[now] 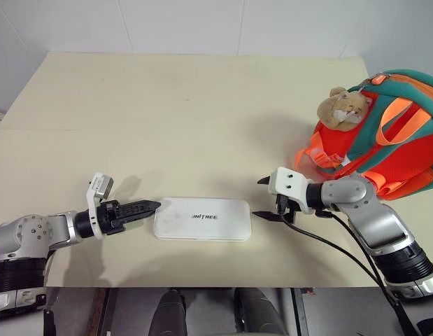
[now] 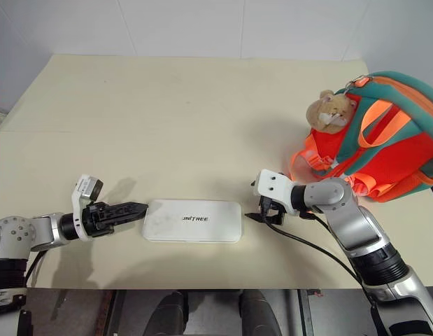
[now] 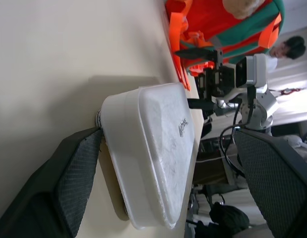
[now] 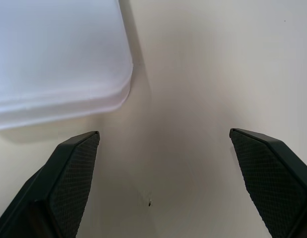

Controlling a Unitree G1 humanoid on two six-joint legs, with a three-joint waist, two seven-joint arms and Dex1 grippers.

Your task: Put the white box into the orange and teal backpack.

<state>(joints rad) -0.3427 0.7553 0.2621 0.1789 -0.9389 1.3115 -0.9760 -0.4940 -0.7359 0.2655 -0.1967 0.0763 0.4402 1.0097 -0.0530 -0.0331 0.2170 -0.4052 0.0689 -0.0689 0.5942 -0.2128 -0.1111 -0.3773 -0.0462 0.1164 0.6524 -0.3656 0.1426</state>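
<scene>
Box [image 1: 202,219] lying flat near table [image 1: 188,112] front edge, both grippers flanking its short ends, left gripper [image 1: 147,208] and right gripper [image 1: 261,198] spreading jaws, seemingly lining up a two-handed lift toward backpack [image 1: 384,140] standing at right.

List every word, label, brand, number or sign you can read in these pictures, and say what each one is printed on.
"UNITREE": small dark lettering on the top face of the white box, which lies flat on the table.
The same lettering shows on the box in the left wrist view, but too slanted to read there.
No readable text on the orange and teal backpack or its plush bear.
</scene>
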